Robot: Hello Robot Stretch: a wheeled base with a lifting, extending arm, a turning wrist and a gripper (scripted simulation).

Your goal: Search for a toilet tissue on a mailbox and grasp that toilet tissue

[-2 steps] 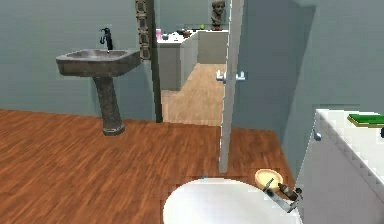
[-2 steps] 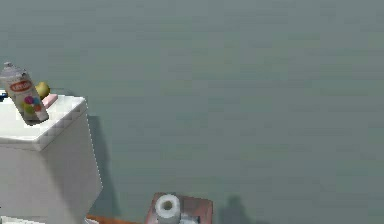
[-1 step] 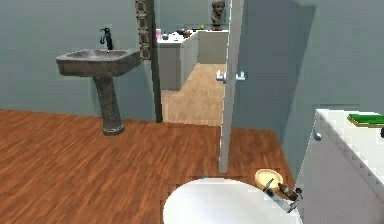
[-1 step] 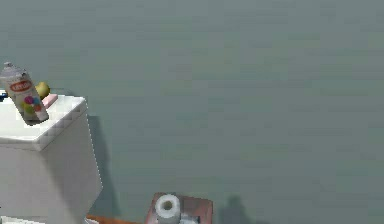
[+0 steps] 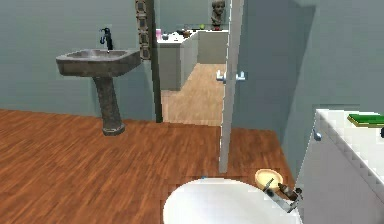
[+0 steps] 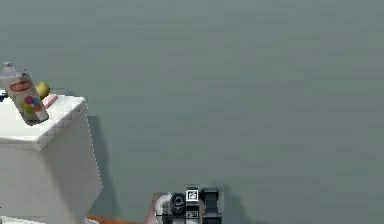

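Wood floor [image 5: 60, 150] runs open past sink [image 5: 98, 63] to doorway [image 5: 192, 70]; tool [image 6: 163, 208] before wall [image 6: 250, 80].

Around me the walls [image 6: 250, 80] are blue-grey; the floor [image 5: 60, 160] is reddish-brown wood grain; the sink [image 5: 98, 62] mottled grey; the toilet tank [image 6: 40, 160] white; my pincer [image 6: 168, 207] dark, its squares [image 6: 191, 196] white with black marks.

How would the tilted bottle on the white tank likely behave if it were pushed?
The bottle leans rather than stands upright, so a nudge would probably tip it over. Its rounded body suggests it might then roll, possibly off the tank. It looks rigid, so it should likely keep its shape when gripped.
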